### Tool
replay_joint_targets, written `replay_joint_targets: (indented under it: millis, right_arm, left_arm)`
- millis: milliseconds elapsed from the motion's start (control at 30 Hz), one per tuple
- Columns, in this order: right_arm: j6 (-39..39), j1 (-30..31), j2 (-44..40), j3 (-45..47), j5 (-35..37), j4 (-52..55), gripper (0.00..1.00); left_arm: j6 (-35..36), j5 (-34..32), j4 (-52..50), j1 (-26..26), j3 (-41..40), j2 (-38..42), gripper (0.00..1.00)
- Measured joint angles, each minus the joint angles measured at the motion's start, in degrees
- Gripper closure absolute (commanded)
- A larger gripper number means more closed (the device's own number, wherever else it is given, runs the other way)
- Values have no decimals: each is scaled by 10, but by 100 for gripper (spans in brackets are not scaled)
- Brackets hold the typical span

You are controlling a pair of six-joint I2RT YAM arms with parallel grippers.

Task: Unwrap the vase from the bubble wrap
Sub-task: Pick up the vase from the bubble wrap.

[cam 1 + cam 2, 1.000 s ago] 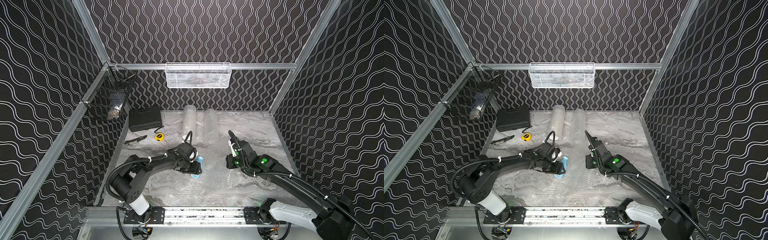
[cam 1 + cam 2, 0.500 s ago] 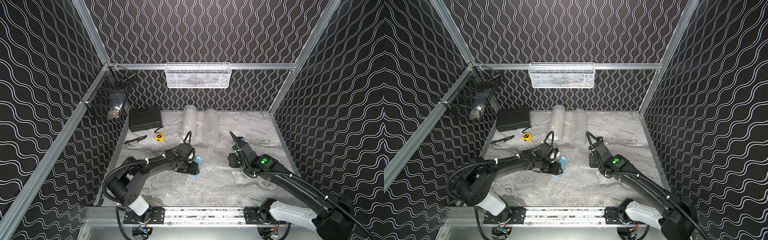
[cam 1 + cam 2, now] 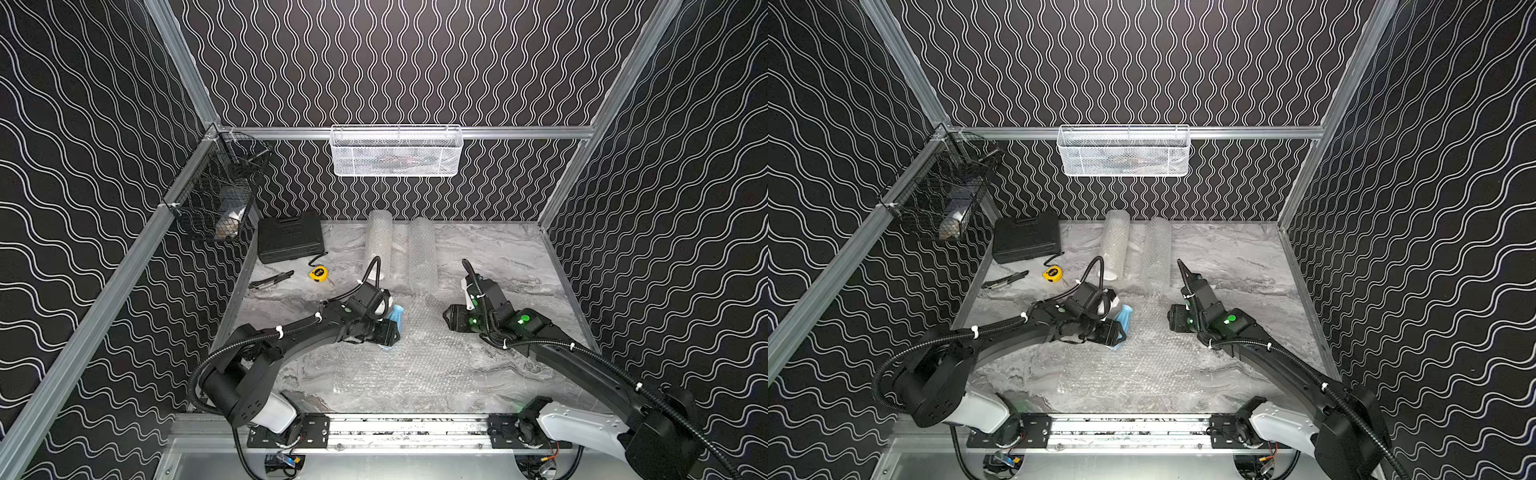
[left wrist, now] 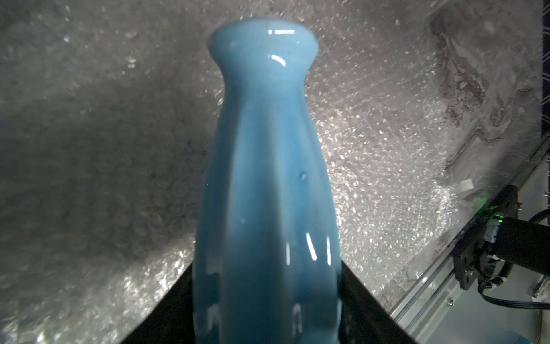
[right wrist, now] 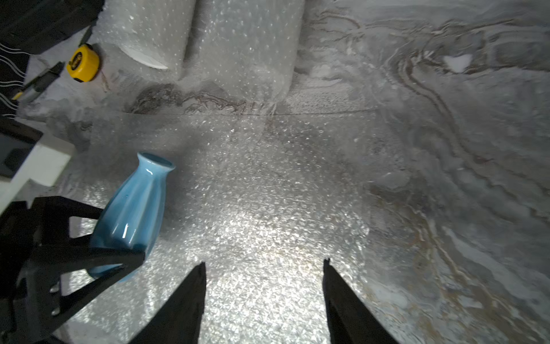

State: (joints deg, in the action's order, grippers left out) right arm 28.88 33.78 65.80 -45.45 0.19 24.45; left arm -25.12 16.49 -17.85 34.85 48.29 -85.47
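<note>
- Now my left gripper (image 3: pixel 390 333) has clamped the vase (image 5: pixel 134 202) near its base, bare, tilted over the flat bubble wrap (image 5: pixel 268 208).
- My right gripper (image 5: pixel 264 266) just let go, jaws apart, empty.
- Unwrap looks done.

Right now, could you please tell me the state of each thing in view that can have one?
Glossy light-blue ceramic vase, unwrapped, gripped near its base.
Left gripper, jaws shut on the vase.
Right gripper, jaws open, empty.
Clear bubble wrap sheet, spread out flat.
Two bubble wrap rolls, rolled up.
Black plastic case, closed.
</note>
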Motion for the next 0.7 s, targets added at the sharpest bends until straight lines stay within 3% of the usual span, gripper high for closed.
replay_joint_targets:
  millis: [367, 700]
  right_arm:
    - [53, -103, 49, 29, -262, -158, 31]
    - [98, -105, 107, 26, -365, -260, 28]
  left_arm:
    - [14, 19, 61, 20, -7, 28, 40]
    - [26, 45, 89, 43, 4, 28, 41]
